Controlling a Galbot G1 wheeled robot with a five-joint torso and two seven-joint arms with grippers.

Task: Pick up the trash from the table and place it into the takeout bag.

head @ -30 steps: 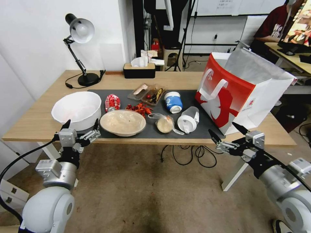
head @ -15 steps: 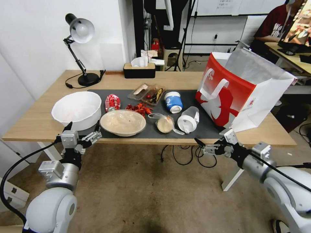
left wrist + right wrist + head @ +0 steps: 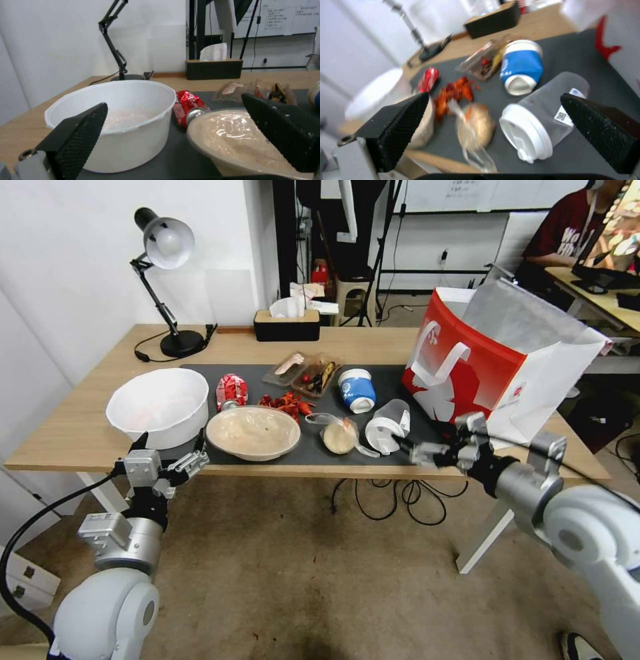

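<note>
- Right gripper (image 3: 427, 450), as your head view has it, sits at the table's (image 3: 67, 437) front edge with its fingers spread and nothing between them, just short of the clear cup (image 3: 389, 427). That cup lies on its side on the dark mat (image 3: 413, 380), white lid toward you, its long axis running back toward the takeout bag (image 3: 493, 373). Your right arm is clearly the nearer one.
- Left gripper (image 3: 167, 457) waits spread and empty at the front edge, by the white bowl (image 3: 159, 405) and the beige bowl (image 3: 253, 432).
- Left wrist view: the white bowl (image 3: 113, 120) looks nearly empty and the beige bowl (image 3: 233, 140) carries a glossy film; a crushed red can (image 3: 188, 106) lies between and behind them.
- Right wrist view: the cup (image 3: 543, 117) is framed between the open fingers (image 3: 403, 125), lid nearest, looking empty. A blue tub (image 3: 521, 66) lies just beyond, the bagged bun (image 3: 476, 125) beside it, all outside the bag (image 3: 616, 42).
</note>
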